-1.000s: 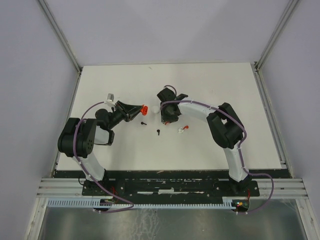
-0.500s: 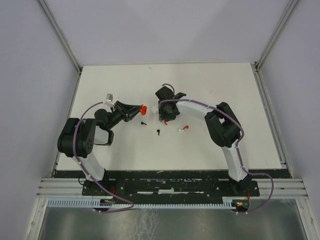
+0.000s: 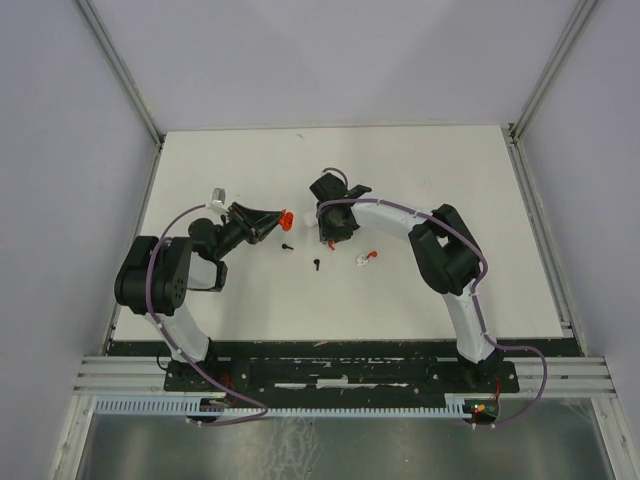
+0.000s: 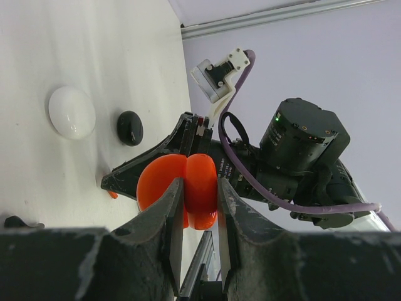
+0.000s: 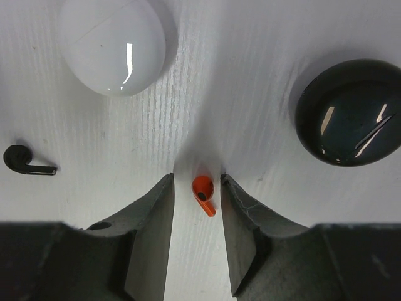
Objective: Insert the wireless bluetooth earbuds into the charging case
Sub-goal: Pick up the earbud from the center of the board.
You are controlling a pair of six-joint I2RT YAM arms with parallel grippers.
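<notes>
My left gripper (image 3: pixel 272 222) (image 4: pixel 199 183) is shut on an open red charging case (image 4: pixel 188 182) (image 3: pixel 288 217) and holds it above the table. My right gripper (image 3: pixel 330 232) (image 5: pixel 197 179) is open, with its fingertips down on the table on either side of a tiny red earbud (image 5: pixel 202 192). The earbud lies loose between the jaws, closer to the right finger. Two black earbuds (image 3: pixel 287 246) (image 3: pixel 316 266) lie between the arms; one also shows in the right wrist view (image 5: pixel 25 162). A red and white earbud pair (image 3: pixel 366 258) lies to the right.
A white egg-shaped case (image 5: pixel 114 45) (image 4: pixel 72 111) and a round black case (image 5: pixel 349 111) (image 4: pixel 130 127) lie shut on the white table (image 3: pixel 430 180) just beyond my right gripper. Grey walls enclose the table.
My right gripper has shifted slightly toward the far left. The left gripper holds still with the red case.
</notes>
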